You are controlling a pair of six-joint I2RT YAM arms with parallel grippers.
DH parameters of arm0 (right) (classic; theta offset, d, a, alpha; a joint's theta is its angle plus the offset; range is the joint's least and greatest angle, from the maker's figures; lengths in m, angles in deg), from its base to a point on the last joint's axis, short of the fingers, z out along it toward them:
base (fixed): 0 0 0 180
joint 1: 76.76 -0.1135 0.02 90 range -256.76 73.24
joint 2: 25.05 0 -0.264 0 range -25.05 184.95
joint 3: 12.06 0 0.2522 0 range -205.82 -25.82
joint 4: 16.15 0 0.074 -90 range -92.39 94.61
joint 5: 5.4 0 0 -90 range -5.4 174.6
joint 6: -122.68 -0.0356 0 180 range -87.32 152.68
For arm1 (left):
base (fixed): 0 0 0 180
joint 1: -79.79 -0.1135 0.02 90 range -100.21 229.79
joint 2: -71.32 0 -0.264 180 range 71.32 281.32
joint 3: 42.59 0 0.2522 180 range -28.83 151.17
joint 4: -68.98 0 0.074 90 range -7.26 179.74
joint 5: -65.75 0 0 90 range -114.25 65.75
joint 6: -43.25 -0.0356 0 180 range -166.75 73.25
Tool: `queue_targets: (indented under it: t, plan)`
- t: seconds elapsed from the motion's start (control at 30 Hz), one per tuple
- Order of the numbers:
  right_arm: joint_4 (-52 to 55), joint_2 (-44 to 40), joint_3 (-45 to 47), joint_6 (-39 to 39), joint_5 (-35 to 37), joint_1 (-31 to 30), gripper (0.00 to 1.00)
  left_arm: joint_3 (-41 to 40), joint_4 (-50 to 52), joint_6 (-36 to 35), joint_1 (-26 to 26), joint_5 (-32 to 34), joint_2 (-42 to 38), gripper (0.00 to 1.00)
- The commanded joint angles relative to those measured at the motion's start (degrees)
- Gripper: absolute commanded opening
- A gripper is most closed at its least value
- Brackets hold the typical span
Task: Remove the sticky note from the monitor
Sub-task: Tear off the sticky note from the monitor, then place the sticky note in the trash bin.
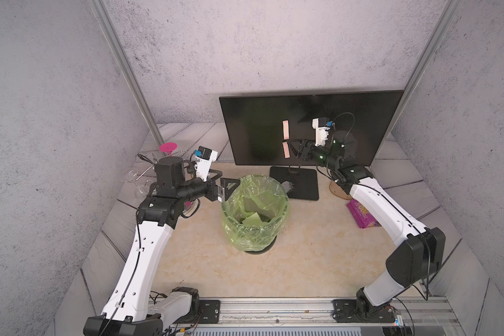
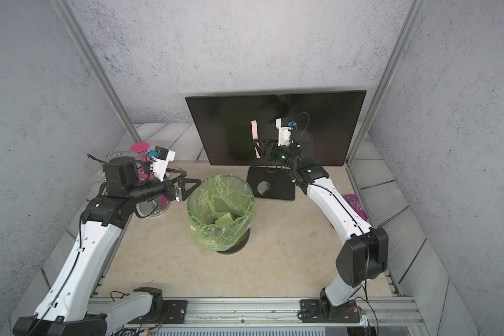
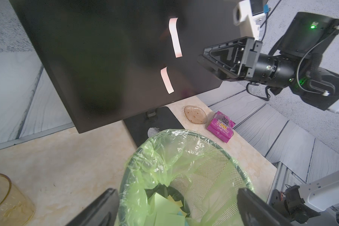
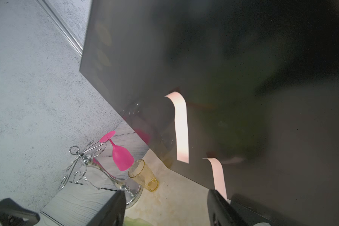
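The cell has grey textured walls (image 1: 245,43) and a beige worktop (image 1: 303,256) bordered by grey wood-grain panels.

**Monitor.** The monitor (image 1: 259,128) (image 2: 221,125) stands at the far edge of the worktop, toward the right corner, with its screen dark. Its base plate (image 1: 300,180) lies flat on the worktop.

**Sticky notes.** Two pink notes are on the screen, one above the other, left of the screen's middle.
- The upper sticky note (image 1: 286,129) (image 4: 181,127) shows as a narrow upright strip.
- The lower sticky note (image 1: 286,149) (image 4: 217,174) sits near the screen's bottom edge.

**Right gripper.** The right gripper (image 1: 294,149) (image 4: 165,192) points at the screen at the height of the lower sticky note. Its jaws are spread and grip nothing. In the right wrist view the note's lower end lies just beside one finger (image 4: 219,203); whether they touch cannot be determined.

**Left gripper.** The left gripper (image 1: 226,181) (image 3: 176,190) hangs at the left rim of the mesh bin (image 1: 253,232), jaws spread and empty.

**Other items.**
- The bin has a green liner, stands mid-worktop in front of the base plate, and contains green and yellow paper pieces.
- A pink packet (image 3: 220,127) and an amber dish (image 3: 195,114) lie near the right edge.
- A glass rack with a pink goblet (image 4: 117,154) and an amber tumbler (image 4: 143,175) occupies the far left corner.
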Motion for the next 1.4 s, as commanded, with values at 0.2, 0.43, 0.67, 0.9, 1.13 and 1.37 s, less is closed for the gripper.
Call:
queue_targets:
  t: [0.2,0.43,0.67,0.9,1.13,1.37]
  plan:
    - [-5.72,7.58,-5.97,-7.02,1.74,-0.26,0.64,0.21,0.79,-1.49,-0.67,-0.26,-1.38,1.00]
    - [-6.25,10.51,-8.78,-7.84,2.08,-0.26,0.56,0.00,1.12,-1.94,-0.86,-0.27,-1.53,1.00]
    - [-7.49,10.89,-9.52,-8.39,0.05,-0.26,0.23,-0.29,1.15,-1.97,-0.98,-0.26,-1.56,1.00]
    - [-10.39,7.56,-6.12,-7.70,-3.78,-0.70,0.00,-0.42,0.86,-1.78,-1.05,-0.26,-1.50,1.00]
    - [-9.28,-0.15,0.60,-1.66,-7.06,-3.59,0.00,0.05,0.76,-1.66,-1.01,0.14,-1.06,1.00]
    - [5.91,-9.39,6.28,13.81,-11.61,-11.58,0.00,0.71,0.88,-1.59,-1.20,1.11,-0.52,1.00]
